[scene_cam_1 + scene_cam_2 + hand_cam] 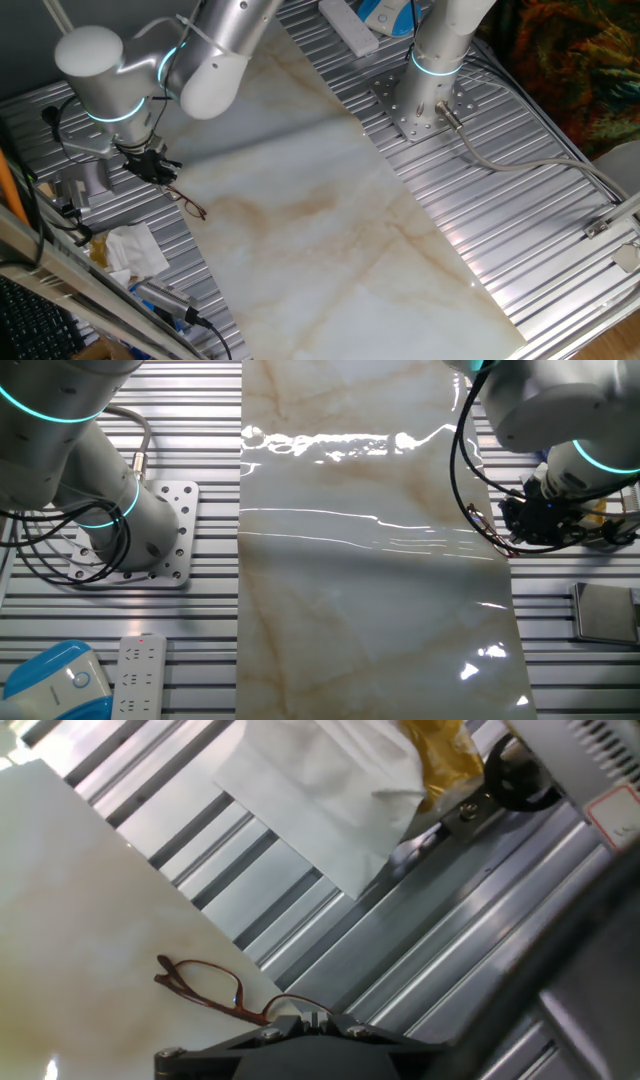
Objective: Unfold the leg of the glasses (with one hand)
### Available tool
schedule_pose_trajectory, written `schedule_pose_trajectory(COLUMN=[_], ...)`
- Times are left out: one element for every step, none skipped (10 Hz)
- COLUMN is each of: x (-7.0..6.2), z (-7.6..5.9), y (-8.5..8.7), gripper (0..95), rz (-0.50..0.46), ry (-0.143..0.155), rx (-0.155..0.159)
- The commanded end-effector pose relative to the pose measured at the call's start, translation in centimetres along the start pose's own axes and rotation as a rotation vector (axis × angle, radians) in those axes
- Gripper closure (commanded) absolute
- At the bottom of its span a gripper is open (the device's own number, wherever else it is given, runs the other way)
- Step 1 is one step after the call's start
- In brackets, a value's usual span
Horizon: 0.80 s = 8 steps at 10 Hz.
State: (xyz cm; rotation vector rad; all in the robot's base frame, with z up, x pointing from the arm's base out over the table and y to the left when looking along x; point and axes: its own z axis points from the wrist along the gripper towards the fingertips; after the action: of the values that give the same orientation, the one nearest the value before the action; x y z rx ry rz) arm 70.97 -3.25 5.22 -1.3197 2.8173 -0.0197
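The glasses (214,988) are a thin reddish-brown wire frame lying at the edge of the marble slab, where it meets the ribbed metal. They show small in one fixed view (190,205) and in the other fixed view (489,528). My gripper (316,1017) sits right at their near end. Its two dark fingers are pressed almost together, and the wire of the frame runs in under them. The lens and arm on that side are hidden by the fingers. In the fixed views the gripper (160,172) hangs low over the slab's left edge, touching the frame's end.
A crumpled white tissue (320,790) and a yellow scrap (440,755) lie on the ribbed metal just beyond the glasses. A second arm's base (430,95) is bolted at the far side. A white power strip (140,675) and a blue case (55,680) lie near it.
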Motion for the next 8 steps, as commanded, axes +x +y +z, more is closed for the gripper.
schedule_pose_trajectory(x=[-0.03, -0.03, -0.03, -0.03, -0.03, -0.03, -0.03, -0.03], z=[0.0, 0.0, 0.0, 0.01, 0.01, 0.01, 0.02, 0.02], y=[-0.02, -0.02, -0.02, -0.02, -0.02, -0.02, -0.01, -0.01], gripper=[95.0, 95.0, 95.0, 95.0, 95.0, 95.0, 95.0, 95.0], rz=[-0.039, -0.061, -0.078, -0.099, -0.113, -0.13, -0.151, -0.155], ry=[-0.005, -0.008, -0.015, -0.022, -0.026, -0.029, -0.036, -0.037], rx=[0.007, 0.012, 0.018, 0.026, 0.031, 0.037, 0.043, 0.043])
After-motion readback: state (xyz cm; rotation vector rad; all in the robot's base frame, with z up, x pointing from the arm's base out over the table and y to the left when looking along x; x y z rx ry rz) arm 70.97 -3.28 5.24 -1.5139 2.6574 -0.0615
